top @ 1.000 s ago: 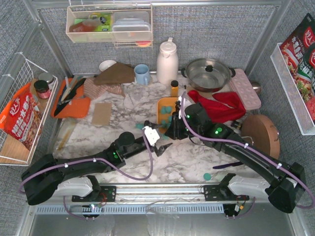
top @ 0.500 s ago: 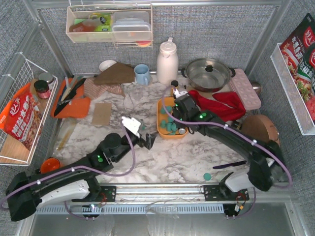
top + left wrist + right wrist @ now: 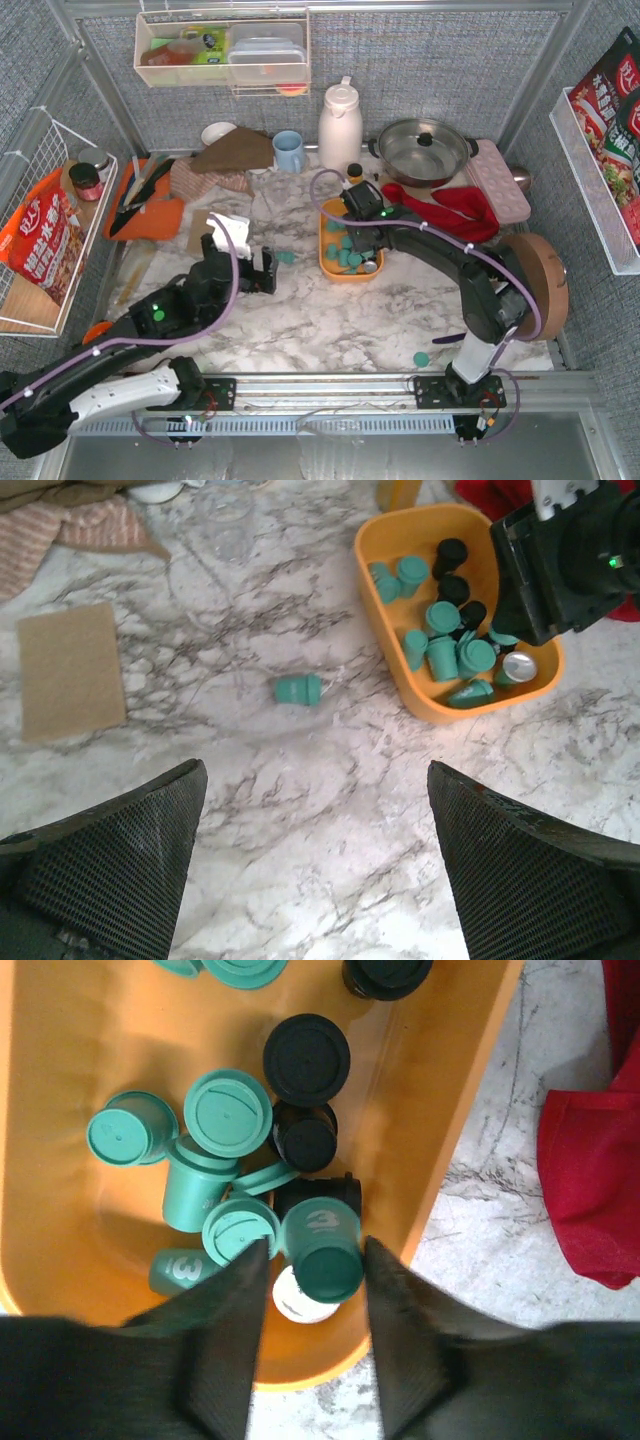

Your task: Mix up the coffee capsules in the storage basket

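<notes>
1. Since half a second ago the left arm has pulled back toward the left of the table, and the right arm has reached farther along the basket.
2. Top view: the left gripper (image 3: 266, 272) hovers over bare marble, with one loose capsule (image 3: 285, 257) just beyond its tips. The basket (image 3: 345, 277) lies well to its right. The right gripper (image 3: 352, 240) hangs straight over the basket, covering part of the capsules inside. A second stray capsule (image 3: 421, 358) lies near the table's front edge.
3. Left wrist view: the left gripper (image 3: 315, 860) is spread wide and holds nothing. The loose capsule (image 3: 298, 689) lies on its side ahead of it, apart from both fingers. The basket (image 3: 440, 712) sits to the upper right, filled with teal and black capsules (image 3: 445, 645), and the right gripper (image 3: 570, 555) hangs over its far corner. A brown card (image 3: 68, 670) lies flat at the left.
4. Right wrist view: the right gripper (image 3: 314, 1260) is parted about one capsule's width inside the basket (image 3: 60, 1110). A teal capsule marked 3 (image 3: 322, 1245) sits between the blurred fingertips; I cannot tell whether it is pinched. A red cloth (image 3: 590, 1180) lies outside the rim.
</notes>
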`<action>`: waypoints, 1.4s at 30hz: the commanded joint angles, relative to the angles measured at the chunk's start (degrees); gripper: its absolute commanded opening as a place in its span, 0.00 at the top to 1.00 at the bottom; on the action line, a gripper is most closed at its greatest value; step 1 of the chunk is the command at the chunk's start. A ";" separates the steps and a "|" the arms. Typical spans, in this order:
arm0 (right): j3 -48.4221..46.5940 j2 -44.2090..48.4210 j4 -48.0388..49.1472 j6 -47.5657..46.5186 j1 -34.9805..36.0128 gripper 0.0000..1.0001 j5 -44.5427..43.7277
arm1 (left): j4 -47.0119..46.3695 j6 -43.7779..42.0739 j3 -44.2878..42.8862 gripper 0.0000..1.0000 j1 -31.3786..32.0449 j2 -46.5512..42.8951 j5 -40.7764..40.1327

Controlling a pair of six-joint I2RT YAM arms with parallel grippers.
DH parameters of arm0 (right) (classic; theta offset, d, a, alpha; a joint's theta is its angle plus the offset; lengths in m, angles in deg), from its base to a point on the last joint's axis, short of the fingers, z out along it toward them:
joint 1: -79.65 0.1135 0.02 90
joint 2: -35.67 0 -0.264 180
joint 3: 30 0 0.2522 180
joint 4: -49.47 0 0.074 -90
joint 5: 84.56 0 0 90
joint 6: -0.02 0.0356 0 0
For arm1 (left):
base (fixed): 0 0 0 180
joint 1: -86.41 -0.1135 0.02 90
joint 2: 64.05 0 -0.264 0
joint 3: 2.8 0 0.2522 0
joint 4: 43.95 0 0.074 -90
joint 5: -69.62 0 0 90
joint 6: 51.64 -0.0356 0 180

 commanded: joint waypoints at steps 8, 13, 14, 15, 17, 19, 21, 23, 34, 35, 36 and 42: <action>2.50 11.73 -11.53 2.83 0.01 0.09 -1.24 | 13.65 -1.11 -1.49 0.01 0.07 -6.88 -0.96; 9.16 22.79 -17.24 9.97 -0.08 0.02 -3.03 | 11.38 -1.94 0.99 0.01 0.07 -8.95 0.07; 11.04 25.66 -18.12 12.35 -0.08 0.02 -3.62 | 10.88 -1.94 1.59 0.01 0.07 -9.37 0.18; 12.93 28.35 -19.42 16.01 -0.08 0.01 -4.44 | 10.48 -1.91 2.12 0.01 0.11 -9.83 0.29; 17.41 33.27 -22.00 21.18 -0.15 0.02 -5.49 | 9.92 -1.71 2.97 0.01 0.12 -10.77 0.93; 20.88 37.38 -25.24 25.94 -0.17 0.02 -5.80 | 9.81 -1.23 3.52 0.01 0.09 -11.71 1.03; 23.98 40.76 -28.46 29.53 -0.17 0.02 -5.63 | 9.93 -0.94 3.90 0.01 0.08 -12.78 1.12; 26.84 43.56 -32.49 32.83 -0.17 0.02 -5.78 | 10.17 -0.47 4.05 0.01 0.12 -13.91 1.26; 41.45 55.65 -32.91 42.86 0.01 0.02 6.09 | 12.09 0.61 2.64 0.01 0.07 -17.88 1.30; 42.85 56.24 -32.02 43.26 0.08 0.01 7.28 | 12.06 0.67 2.64 0.01 0.07 -17.94 1.30; 44.15 56.90 -30.91 43.48 0.21 0.01 8.62 | 12.04 0.74 2.64 0.01 0.08 -18.03 1.26; 46.87 57.70 -27.21 43.00 0.45 0.01 11.78 | 11.78 1.08 2.73 0.01 0.07 -17.39 0.66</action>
